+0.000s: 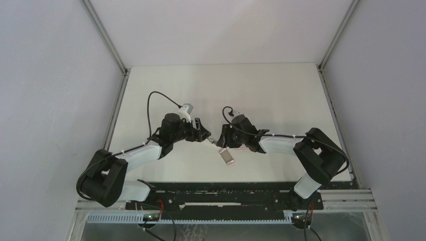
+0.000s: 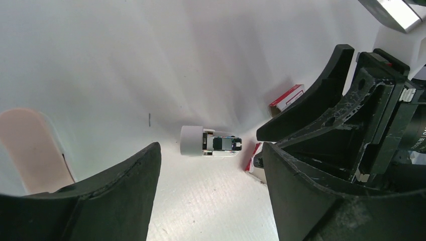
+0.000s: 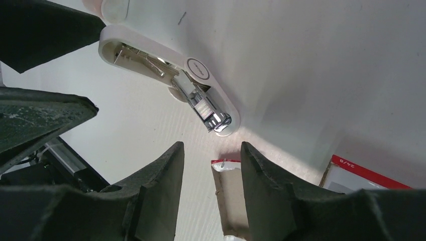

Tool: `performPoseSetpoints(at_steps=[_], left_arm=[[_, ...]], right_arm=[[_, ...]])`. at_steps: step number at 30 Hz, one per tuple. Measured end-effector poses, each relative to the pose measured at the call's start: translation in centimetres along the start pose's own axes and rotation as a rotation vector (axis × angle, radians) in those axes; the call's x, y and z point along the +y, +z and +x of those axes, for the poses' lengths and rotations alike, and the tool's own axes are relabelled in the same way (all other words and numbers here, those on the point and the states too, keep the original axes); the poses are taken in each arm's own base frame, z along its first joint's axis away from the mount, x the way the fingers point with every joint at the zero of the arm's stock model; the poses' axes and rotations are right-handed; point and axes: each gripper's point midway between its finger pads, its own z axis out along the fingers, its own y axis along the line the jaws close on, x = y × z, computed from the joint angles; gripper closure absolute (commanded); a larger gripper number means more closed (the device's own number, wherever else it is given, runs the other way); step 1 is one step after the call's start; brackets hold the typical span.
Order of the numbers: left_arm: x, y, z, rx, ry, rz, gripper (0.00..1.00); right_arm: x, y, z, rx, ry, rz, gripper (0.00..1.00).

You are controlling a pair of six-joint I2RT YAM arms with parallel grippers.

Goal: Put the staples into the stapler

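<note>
1. The right gripper (image 3: 212,148) has its fingers apart and clamps nothing. A cardboard tray (image 3: 228,197) lies on the table (image 3: 326,75) between them.
2. Just past the tips, the white stapler (image 3: 198,68) lies opened, with ribbed silvery staples (image 3: 203,108) in its channel.
3. The left gripper (image 2: 210,160) gapes wide and empty, the stapler ahead of it.

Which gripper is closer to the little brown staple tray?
The right one. The tray shows between the fingers of the right gripper. The left gripper is farther off, on the other side of the white stapler.
</note>
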Motion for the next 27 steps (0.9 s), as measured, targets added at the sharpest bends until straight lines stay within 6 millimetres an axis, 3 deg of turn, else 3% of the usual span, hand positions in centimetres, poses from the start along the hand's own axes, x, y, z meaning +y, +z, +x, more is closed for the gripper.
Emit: performPoseSetpoints(at_steps=[13,27], left_arm=[[-1.1,1.0,1.9,0.070,0.057,0.005,0.24],[-3.5,1.3,2.9,0.071,0.142,0.047,0.25]], right_arm=[[-0.4,1.8,0.9,0.027,0.047,-0.011,0.58],[-0.4,2.5,0.1,0.006,0.072,-0.033,0.62]])
